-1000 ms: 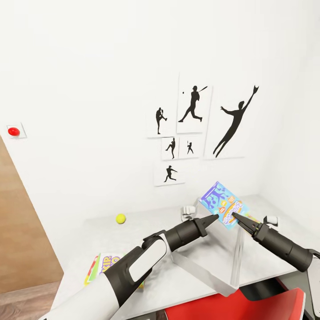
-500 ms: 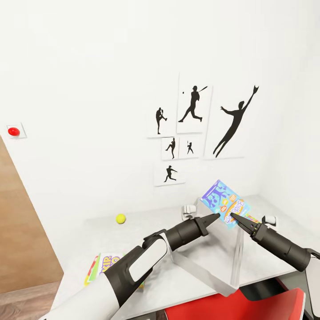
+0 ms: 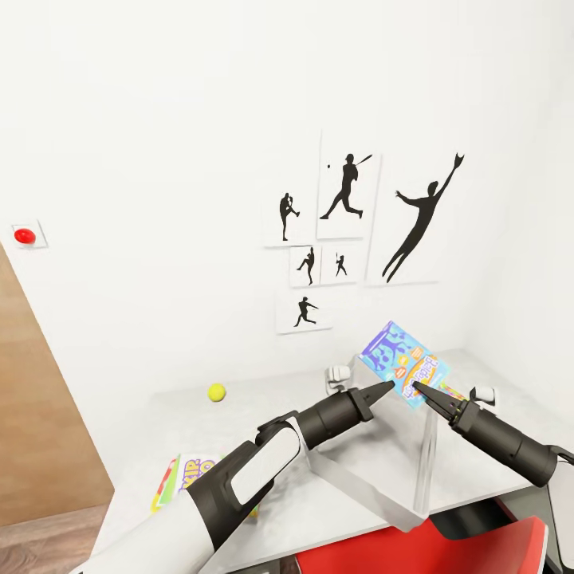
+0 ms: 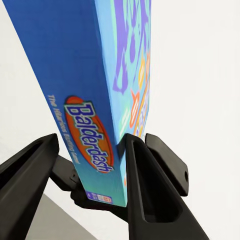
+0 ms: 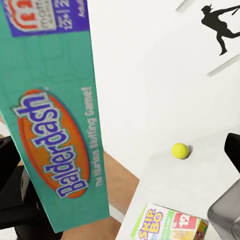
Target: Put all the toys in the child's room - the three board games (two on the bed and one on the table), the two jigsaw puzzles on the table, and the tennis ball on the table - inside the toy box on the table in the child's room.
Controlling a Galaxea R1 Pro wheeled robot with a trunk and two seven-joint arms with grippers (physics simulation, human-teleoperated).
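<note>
A blue Balderdash board game [image 3: 401,363] hangs tilted above the pale grey toy box [image 3: 375,488] on the table [image 3: 263,414]. My left gripper [image 3: 390,387] is shut across its thin edge; in the left wrist view the box [image 4: 95,125] sits between both fingers [image 4: 145,190]. My right gripper [image 3: 415,388] meets the same lower edge from the other side and stands open, its far finger [image 5: 233,150] well apart from the box [image 5: 50,125]. The tennis ball [image 3: 216,391] lies near the wall. A yellow-green Skip-Bo board game [image 3: 182,477] lies at the table's front left.
A red chair [image 3: 446,550] stands against the table's front edge, below the toy box. Two small white objects [image 3: 339,376] [image 3: 485,395] sit on the table behind the bin. Baseball prints [image 3: 347,191] hang on the wall, and a red button [image 3: 25,236] is at far left.
The blue board game has risen slightly and shifted a little to the right between the two grippers. Both arms have hardly moved.
</note>
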